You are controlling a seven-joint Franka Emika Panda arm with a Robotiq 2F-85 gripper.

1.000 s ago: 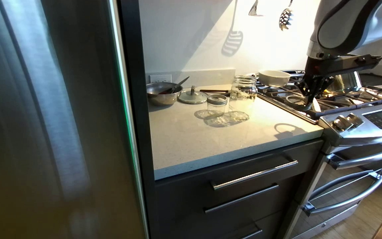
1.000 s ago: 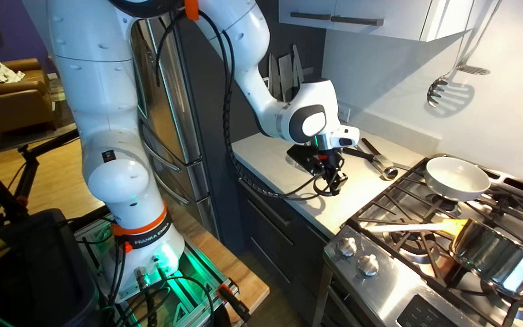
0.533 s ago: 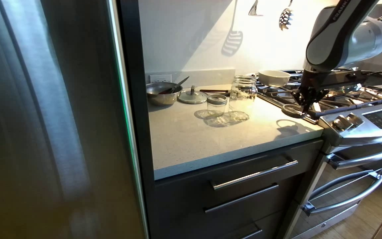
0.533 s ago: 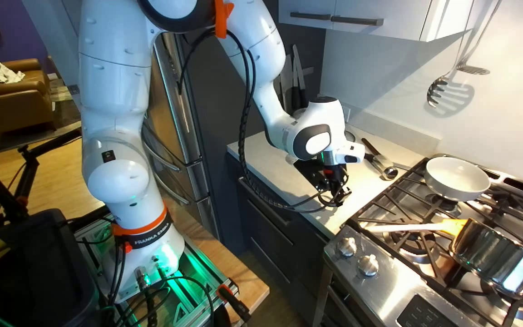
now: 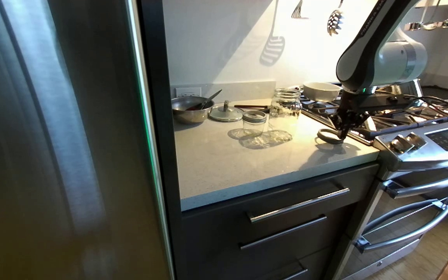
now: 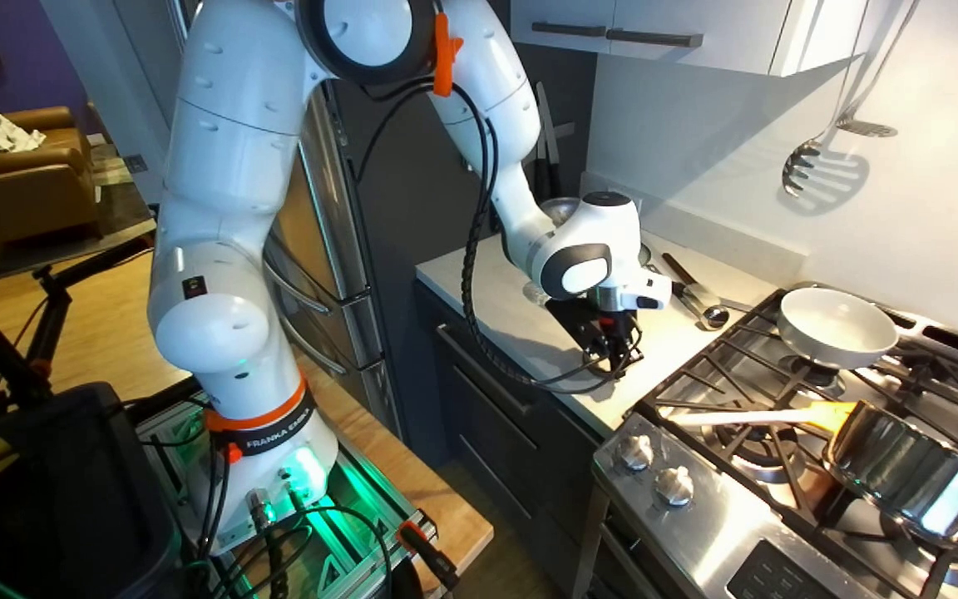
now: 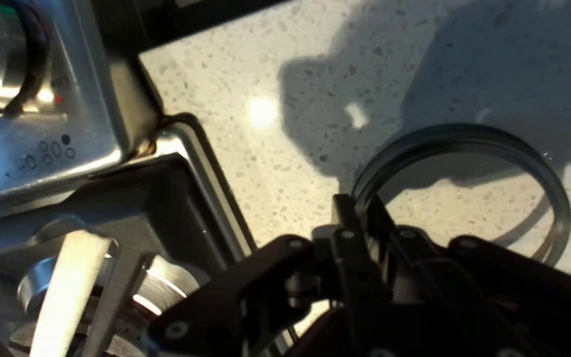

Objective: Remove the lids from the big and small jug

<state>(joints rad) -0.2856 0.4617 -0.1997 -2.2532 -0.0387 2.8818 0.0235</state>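
My gripper (image 7: 360, 202) is shut on the rim of a dark ring-shaped lid (image 7: 456, 135). The same lid (image 5: 328, 137) shows in an exterior view, low over the counter's right end near the stove. Its shadow lies apart from it, so it seems slightly above the surface. My gripper (image 5: 341, 135) points down at its right side. The big clear glass jug (image 5: 285, 105) stands upright at the back of the counter, its glass rim showing. The small glass jug (image 5: 254, 125) stands in front of it with a grey band round its top.
The stove (image 6: 770, 532) borders the counter (image 5: 247, 171). It bears a white bowl (image 6: 837, 329) and a steel pot (image 6: 916, 470) with a wooden spoon. A metal bowl (image 5: 193, 115) and a glass pot lid (image 5: 226, 113) lie at the counter's back left. The fridge (image 5: 72, 155) stands beside it.
My gripper has moved down and left in an exterior view, carrying the ring lid from over the stove's edge to low over the counter. The jugs have not moved.
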